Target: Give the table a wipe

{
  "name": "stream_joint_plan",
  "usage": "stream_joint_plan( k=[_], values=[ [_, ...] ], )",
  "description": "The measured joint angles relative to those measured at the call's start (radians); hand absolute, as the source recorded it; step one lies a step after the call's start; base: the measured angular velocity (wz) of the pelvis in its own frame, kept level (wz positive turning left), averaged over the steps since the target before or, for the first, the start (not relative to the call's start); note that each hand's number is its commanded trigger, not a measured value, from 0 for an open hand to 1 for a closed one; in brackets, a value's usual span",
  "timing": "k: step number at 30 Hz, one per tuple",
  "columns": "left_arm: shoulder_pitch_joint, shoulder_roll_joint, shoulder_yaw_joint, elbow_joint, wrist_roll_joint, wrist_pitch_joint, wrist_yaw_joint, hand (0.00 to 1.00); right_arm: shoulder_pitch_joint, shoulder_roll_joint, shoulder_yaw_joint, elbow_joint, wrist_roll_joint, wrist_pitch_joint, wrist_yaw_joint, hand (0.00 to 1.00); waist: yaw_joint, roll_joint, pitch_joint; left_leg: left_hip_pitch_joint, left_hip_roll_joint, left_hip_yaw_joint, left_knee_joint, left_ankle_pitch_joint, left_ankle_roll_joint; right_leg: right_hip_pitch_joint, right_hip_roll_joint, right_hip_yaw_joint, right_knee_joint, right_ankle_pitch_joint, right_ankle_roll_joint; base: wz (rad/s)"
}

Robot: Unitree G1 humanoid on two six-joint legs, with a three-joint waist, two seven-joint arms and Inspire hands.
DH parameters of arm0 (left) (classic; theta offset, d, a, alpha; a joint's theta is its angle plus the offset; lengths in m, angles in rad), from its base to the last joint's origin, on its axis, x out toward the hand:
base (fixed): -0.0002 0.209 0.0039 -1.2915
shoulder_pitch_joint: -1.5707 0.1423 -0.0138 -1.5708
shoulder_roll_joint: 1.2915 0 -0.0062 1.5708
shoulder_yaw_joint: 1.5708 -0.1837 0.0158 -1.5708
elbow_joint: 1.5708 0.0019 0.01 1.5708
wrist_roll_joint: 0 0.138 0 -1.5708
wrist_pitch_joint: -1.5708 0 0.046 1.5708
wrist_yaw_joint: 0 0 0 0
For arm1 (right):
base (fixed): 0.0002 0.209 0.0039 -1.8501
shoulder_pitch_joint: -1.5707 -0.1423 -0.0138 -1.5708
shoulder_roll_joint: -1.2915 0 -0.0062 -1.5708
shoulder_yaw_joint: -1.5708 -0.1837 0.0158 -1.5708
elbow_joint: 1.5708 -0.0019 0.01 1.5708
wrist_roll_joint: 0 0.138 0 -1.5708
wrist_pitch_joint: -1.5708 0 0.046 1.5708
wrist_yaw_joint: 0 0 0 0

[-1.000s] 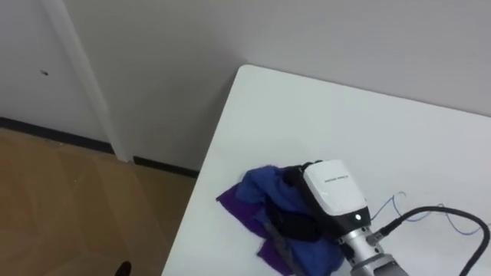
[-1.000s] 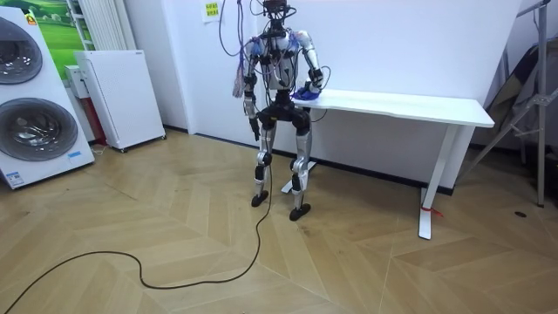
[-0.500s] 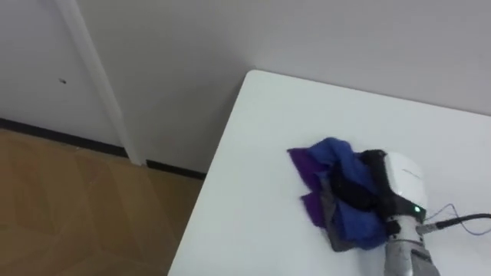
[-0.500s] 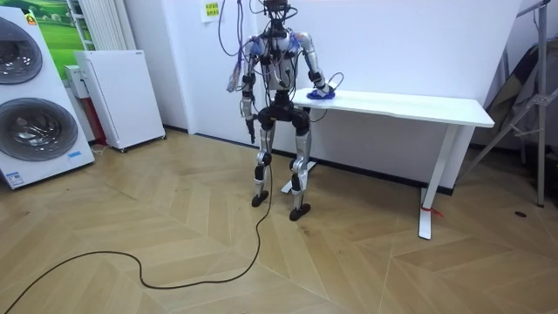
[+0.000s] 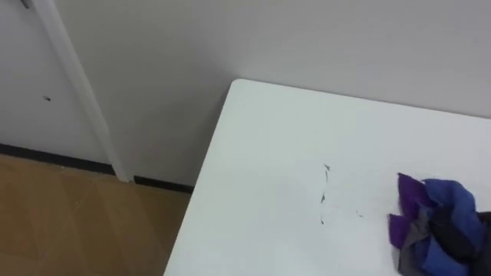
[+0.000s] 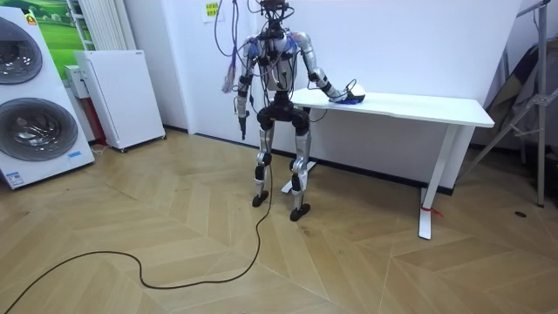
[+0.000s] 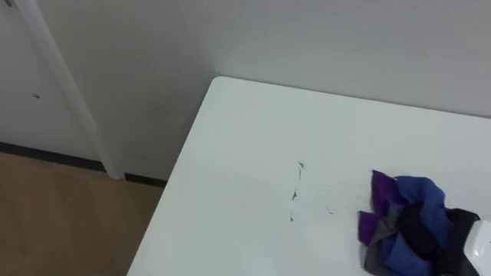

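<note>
Right eye view: crumpled blue-purple cloth (image 7: 403, 222) lies on smooth white table (image 7: 245, 153).

White surface (image 5: 261, 138) lies open from its left corner across to a bunched cloth (image 5: 437, 222) at the right, the one obstacle on it. A wall (image 5: 307, 38) runs close behind the far edge; wooden floor (image 5: 77, 222) lies off the left end.
</note>
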Motion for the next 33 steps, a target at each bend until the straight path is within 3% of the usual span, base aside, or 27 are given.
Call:
stream_joint_plan(
  k=[3, 6, 7, 10, 11, 12, 14, 18, 22, 24, 26, 29, 31, 33],
  values=[
    [-0.012, -0.002, -0.05, 0.0, 0.012, 0.001, 0.001, 0.0, -0.01, 0.0, 0.023, -0.031, -0.001, 0.034, 0.009, 1.0, 0.012, 0.002, 0.0001, 0.003, 0.001, 0.007, -0.001, 0.0, 0.0, -0.004, 0.0, 0.009, 0.003, 0.0, 0.0, -0.09],
    [-0.03, -0.025, -0.107, 0.003, 0.01, 0.002, 0.009, 0.0, -0.026, 0.007, 0.048, -0.108, -0.053, 0.122, 0.04, 1.0, 0.019, 0.008, 0.0037, 0.013, 0.005, 0.026, -0.006, 0.0, 0.0, -0.017, 0.0, 0.032, 0.02, 0.0, -0.001, -0.26],
    [-0.046, -0.037, -0.127, 0.014, 0.009, 0.003, 0.008, 0.0, -0.038, 0.007, 0.067, -0.155, -0.087, 0.168, 0.068, 1.0, 0.029, 0.015, 0.0108, 0.015, 0.006, 0.026, -0.013, 0.0, 0.0, -0.03, 0.003, 0.049, 0.028, 0.001, -0.002, -0.51],
    [-0.088, -0.053, -0.172, 0.039, 0.004, 0.01, 0.006, 0.0, -0.042, 0.008, 0.202, -0.327, -0.207, 0.274, 0.138, 1.0, 0.075, 0.02, 0.0251, 0.013, 0.011, 0.032, -0.03, 0.001, 0.001, -0.063, 0.012, 0.079, 0.043, 0.009, -0.011, -0.45],
    [-0.102, -0.053, -0.189, 0.052, -0.014, 0.01, 0.005, 0.0, -0.057, 0.017, 0.282, -0.383, -0.257, 0.29, 0.168, 1.0, 0.091, 0.016, 0.0308, 0.012, 0.014, 0.032, -0.034, 0.001, 0.001, -0.075, 0.015, 0.079, 0.051, 0.01, -0.012, -0.42],
    [-0.112, -0.054, -0.199, 0.054, -0.018, 0.013, 0.005, 0.0, -0.081, 0.028, 0.371, -0.43, -0.291, 0.306, 0.194, 1.0, 0.123, 0.014, 0.0315, 0.011, 0.017, 0.029, -0.041, 0.001, 0.001, -0.089, 0.019, 0.079, 0.05, 0.014, -0.016, -0.3],
    [-0.121, -0.055, -0.211, 0.054, -0.018, 0.017, 0.005, 0.0, -0.148, 0.046, 0.489, -0.468, -0.336, 0.314, 0.243, 1.0, 0.139, 0.006, 0.0353, -0.009, 0.016, 0.008, -0.041, 0.002, 0.0, -0.103, 0.022, 0.075, 0.05, 0.014, -0.017, 0.04],
    [-0.113, -0.057, -0.234, 0.046, -0.065, 0.032, -0.002, 0.0, -0.249, 0.081, 0.624, -0.492, -0.402, 0.312, 0.296, 1.0, 0.194, 0.001, 0.0359, -0.028, 0.012, -0.011, -0.037, 0.004, 0.001, -0.115, 0.022, 0.063, 0.047, 0.013, -0.015, 0.23],
    [-0.067, -0.055, -0.233, 0.026, -0.104, 0.041, -0.003, 0.0, -0.255, 0.081, 0.626, -0.479, -0.383, 0.293, 0.291, 1.0, 0.184, 0.007, 0.038, -0.042, 0.01, -0.053, -0.036, 0.005, 0.002, -0.102, 0.018, -0.02, 0.048, 0.013, -0.015, 0.45],
    [-0.057, -0.055, -0.232, 0.026, -0.1, 0.041, -0.002, 0.0, -0.225, 0.082, 0.609, -0.45, -0.375, 0.242, 0.247, 1.0, 0.163, 0.01, 0.0374, -0.037, 0.01, -0.057, -0.036, 0.005, 0.002, -0.088, 0.018, -0.034, 0.047, 0.013, -0.015, 0.35],
    [-0.05, -0.056, -0.225, 0.02, -0.091, 0.041, 0.011, 0.0, -0.177, 0.082, 0.548, -0.399, -0.331, 0.17, 0.171, 1.0, 0.134, 0.022, 0.0319, -0.033, 0.008, -0.075, -0.037, 0.006, 0.003, -0.079, 0.017, -0.038, 0.057, 0.013, -0.015, 0.27],
    [-0.04, -0.048, -0.163, 0.01, -0.045, 0.035, 0.048, 0.0, -0.094, 0.079, 0.414, -0.329, -0.265, 0.09, 0.05, 1.0, 0.084, 0.027, 0.0327, -0.022, 0.001, -0.076, -0.037, 0.006, 0.004, -0.054, 0.012, -0.061, 0.049, 0.011, -0.014, 0.16],
    [-0.042, -0.039, -0.118, 0.011, -0.003, 0.031, 0.068, 0.0, -0.021, 0.071, 0.312, -0.295, -0.189, 0.059, -0.022, 1.0, 0.05, 0.02, 0.0304, -0.021, -0.005, -0.034, -0.038, 0.006, 0.004, -0.035, 0.008, -0.061, 0.033, 0.011, -0.013, 0.25],
    [-0.041, -0.032, -0.072, 0.011, 0.026, 0.027, 0.074, 0.0, 0.026, 0.061, 0.227, -0.254, -0.139, 0.039, -0.067, 1.0, 0.039, 0.013, 0.027, -0.02, -0.005, 0.01, -0.038, 0.007, 0.005, -0.033, 0.004, -0.061, 0.03, 0.011, -0.013, -0.01]
  ],
)
